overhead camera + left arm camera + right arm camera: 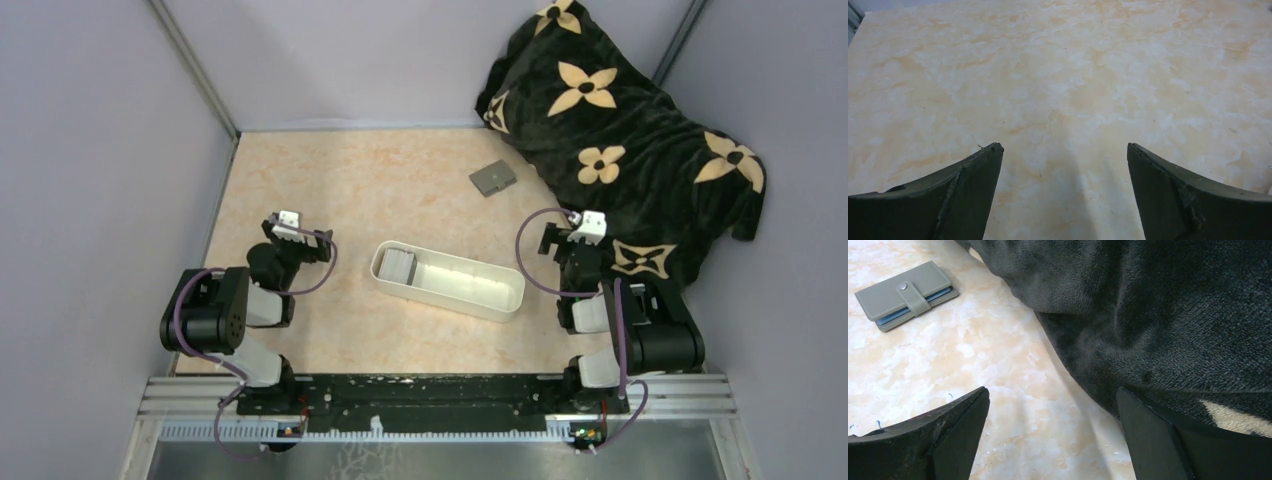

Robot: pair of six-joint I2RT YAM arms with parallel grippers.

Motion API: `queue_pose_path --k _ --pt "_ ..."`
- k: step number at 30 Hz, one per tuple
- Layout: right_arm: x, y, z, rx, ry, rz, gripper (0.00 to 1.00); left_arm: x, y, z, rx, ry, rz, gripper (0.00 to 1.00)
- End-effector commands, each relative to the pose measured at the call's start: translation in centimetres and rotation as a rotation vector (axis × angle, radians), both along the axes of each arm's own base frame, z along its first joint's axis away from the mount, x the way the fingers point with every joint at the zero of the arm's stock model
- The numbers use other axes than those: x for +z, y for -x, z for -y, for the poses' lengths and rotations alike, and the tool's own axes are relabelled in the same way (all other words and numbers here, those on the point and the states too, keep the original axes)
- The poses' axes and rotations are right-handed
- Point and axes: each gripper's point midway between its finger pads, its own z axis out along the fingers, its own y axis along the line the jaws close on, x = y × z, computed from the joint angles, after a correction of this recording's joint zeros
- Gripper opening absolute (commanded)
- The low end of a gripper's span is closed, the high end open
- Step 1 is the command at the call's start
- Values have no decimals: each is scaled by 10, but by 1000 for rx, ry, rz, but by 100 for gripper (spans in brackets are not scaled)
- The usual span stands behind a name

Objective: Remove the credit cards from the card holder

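Closest in, the black rail [430,395] carries both arm bases, and neither arm is anywhere near the job. Left hand [1063,147] hangs low over bare marbled desk [330,180], fingers spread wide, nothing between them. Right hand [1051,390] is just as wide and just as empty, parked at the edge of the black flowered blanket [620,130].

And there's the card holder [903,294], lying flat on the desk ahead and to the left of the right hand, just beside the blanket's hem and on the far side of the long white tray [448,278]. It's closed, its strap folded over the front face and fastened by a round stud. The credit cards themselves I can't make out; only a blue-grey sliver shows along the open edge, so I'd judge nothing is out yet.

How will it handle? Light, I'd say, and soft-skinned, so it may skid on that smooth top when nudged. It sits very low, which leaves little to pinch from above. The strap's free end looks the best place to start. Lift that to pop the stud while the other hand pins the body down. The cards should be thin, stiff and slick, snug in their pockets, so take each by its exposed edge and draw it straight out, or the whole wallet comes along.
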Motion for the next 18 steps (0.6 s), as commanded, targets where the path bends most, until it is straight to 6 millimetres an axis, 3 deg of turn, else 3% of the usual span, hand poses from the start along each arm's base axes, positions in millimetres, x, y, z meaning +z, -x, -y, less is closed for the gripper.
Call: queue_pose_path --k 1,14,18 --pt "19 -7 1 -2 -13 74 99 2 -2 4 -18 -9 13 99" --pt "18 -7 0 -1 -13 69 99 2 -2 3 -18 -8 11 99" --pt "30 -5 -6 8 19 81 99 12 -6 -3 26 5 12 99"
